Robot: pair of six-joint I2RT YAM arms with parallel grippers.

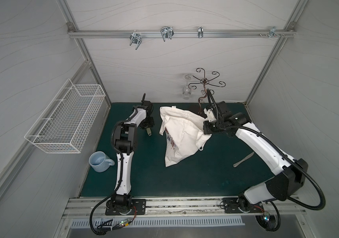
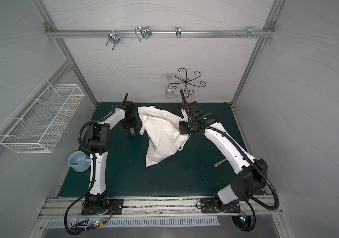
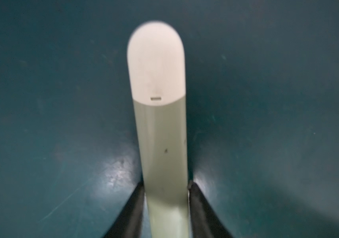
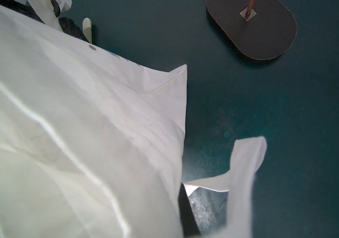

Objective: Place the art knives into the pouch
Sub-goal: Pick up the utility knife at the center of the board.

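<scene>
The art knife (image 3: 158, 103) is a slim pale-green plastic bar with a rounded matte white cap and a small slot where the two colours meet. No writing on it can be read. The left fingers (image 3: 133, 208), two black pads, press on its opposite sides and hold it over the dark green table (image 1: 164, 181). It is near the pouch (image 1: 183, 131) on the left arm's side, not touching it.

The pouch is one large cream-white canvas tote, soft and creased. A strip of red and blue print runs along one fold, with characters too small to read. The right fingers (image 4: 187, 212) are clamped tight on its cloth at the edge away from the art knife, and that side stands raised off the table. One strap loop (image 4: 247, 164) dangles beside them.

Around the pouch:
- One ribbed light-blue ceramic mug (image 1: 99, 161) sits beyond the left arm.
- One flat silver metal table knife (image 1: 243, 159) lies between the pouch and the right arm.
- One scrolled dark wire stand (image 1: 205, 81) rises behind the pouch, with one clear stemmed glass (image 1: 186, 90) hanging from it.
- One white wire basket (image 1: 65, 119) hangs on the wall past the mug.
</scene>
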